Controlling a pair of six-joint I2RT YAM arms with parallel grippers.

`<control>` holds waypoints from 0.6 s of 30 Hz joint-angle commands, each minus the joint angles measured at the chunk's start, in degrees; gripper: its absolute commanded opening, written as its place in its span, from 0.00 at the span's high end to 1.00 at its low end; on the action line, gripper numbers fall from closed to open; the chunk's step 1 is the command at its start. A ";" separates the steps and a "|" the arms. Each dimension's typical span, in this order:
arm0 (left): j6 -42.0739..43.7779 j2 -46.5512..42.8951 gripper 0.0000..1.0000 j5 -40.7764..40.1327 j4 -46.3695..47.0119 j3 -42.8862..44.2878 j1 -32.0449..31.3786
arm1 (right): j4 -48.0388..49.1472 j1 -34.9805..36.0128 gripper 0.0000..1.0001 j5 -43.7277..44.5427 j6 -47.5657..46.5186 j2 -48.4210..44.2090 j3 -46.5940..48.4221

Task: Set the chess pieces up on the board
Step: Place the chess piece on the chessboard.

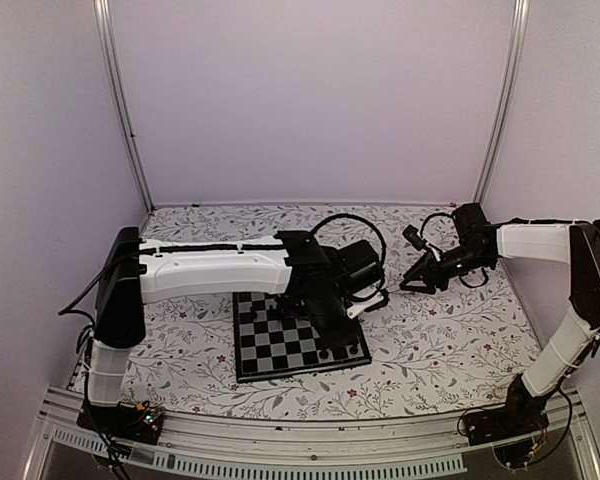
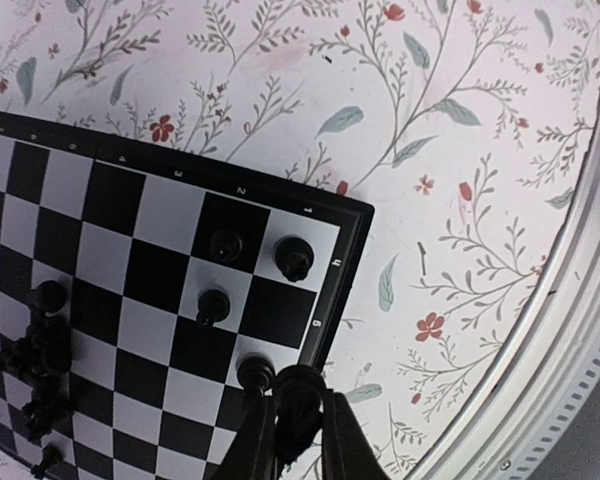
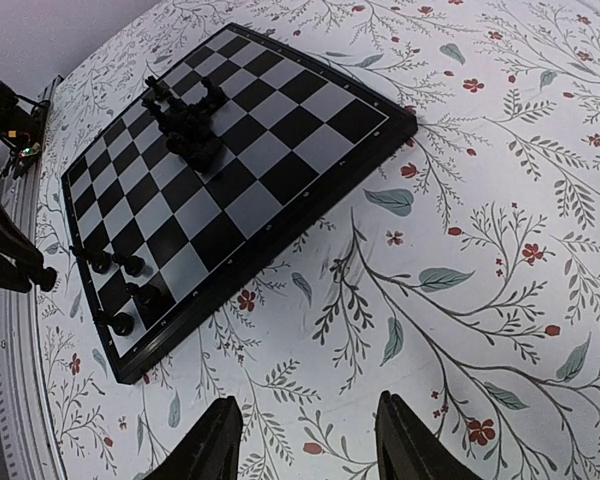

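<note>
Pinched between the fingers of the left gripper, at the bottom of the left wrist view, is what looks like one small black piece, the held piece. The fingers are pressed close around it just over the right edge of the board, but dark on dark makes the contact hard to read. Four chess pieces stand upright on squares at the board's near right corner, one of them just beside the fingertips. The rest lie in a tangled heap further in on the board, some tipped over.

These figures are judged light, rigid and smooth, with narrow bases, so they will topple or skid at a slight knock. Taking each by its upper body with the fingers coming straight down seems safest. In the heap, an outer piece should come first, since neighbours touch one another.

Beyond the board lies the floral table cover, flat and bare around the corner. Well to the right, the right gripper hangs above the cover with its fingers spread and nothing between them.
</note>
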 commanded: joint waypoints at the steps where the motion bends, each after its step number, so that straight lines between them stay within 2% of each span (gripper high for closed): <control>1: 2.18 2.65 0.95 -0.12 -1.05 1.41 -0.21 | -0.59 0.23 0.51 0.10 -0.71 -1.79 0.42; 18: 2.90 7.08 0.94 -0.57 1.21 1.64 -0.35 | -0.98 0.26 0.51 -0.04 -1.15 -1.21 0.48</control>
